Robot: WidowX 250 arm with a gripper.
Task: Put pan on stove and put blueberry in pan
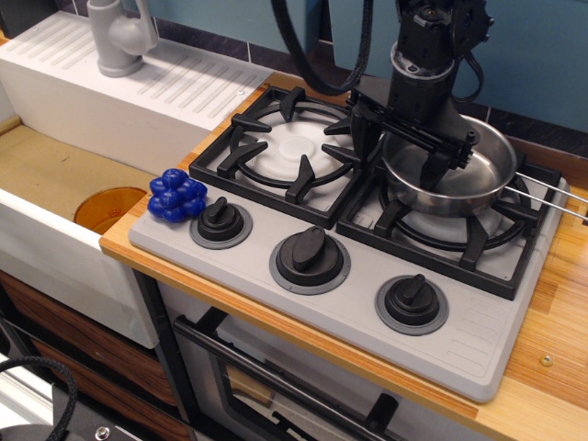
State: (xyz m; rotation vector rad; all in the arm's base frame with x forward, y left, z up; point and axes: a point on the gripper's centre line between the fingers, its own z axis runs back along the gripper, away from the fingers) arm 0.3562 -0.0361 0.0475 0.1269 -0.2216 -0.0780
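knobs line the near edge of the stove, three black ones on grey rings, and just beside the left one the blueberry sits on the stove's front left corner, well apart from where it must end up. farther back, the pan rests on the right burner's grate with its wire handle pointing off to the right, but the first half of the task doesn't look done yet. the gripper hangs at the pan's left rim with its fingers spread, one outside the wall and one down inside the bowl, straddling the rim without visibly pinching it, which reads as the start of a grip. the left burner stands bare. next, i judge, the arm must close on the rim and lift the pan.
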